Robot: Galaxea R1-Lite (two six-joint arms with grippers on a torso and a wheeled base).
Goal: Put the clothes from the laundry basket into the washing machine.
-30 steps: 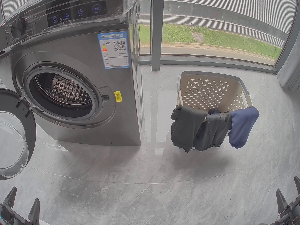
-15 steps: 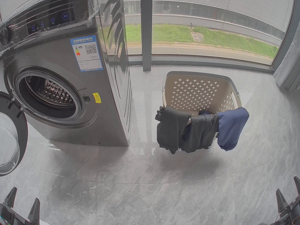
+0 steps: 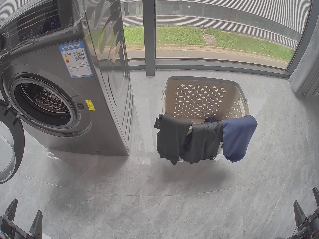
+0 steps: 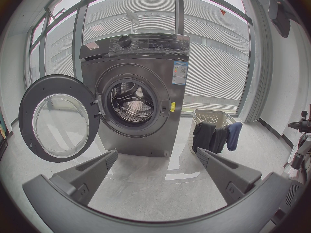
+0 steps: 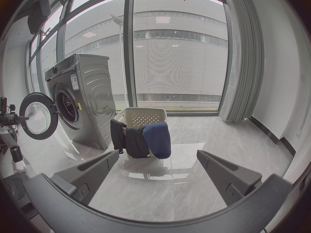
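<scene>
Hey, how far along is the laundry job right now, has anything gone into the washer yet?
Done: the washing machine door stands open, ready for loading; no clothes show in the drum. In hand: nothing; the left gripper and right gripper are both open and empty. Left: all of it. Two dark grey garments and a navy garment hang over the front rim of the laundry basket.

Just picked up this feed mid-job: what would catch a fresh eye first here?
The washing machine stands to the left with its round door swung wide open, drum exposed. Right of it, by the window, the laundry basket has dark grey clothes and a blue garment draped over its near rim. The left pincer and right pincer sit open and low, well short of both.
</scene>
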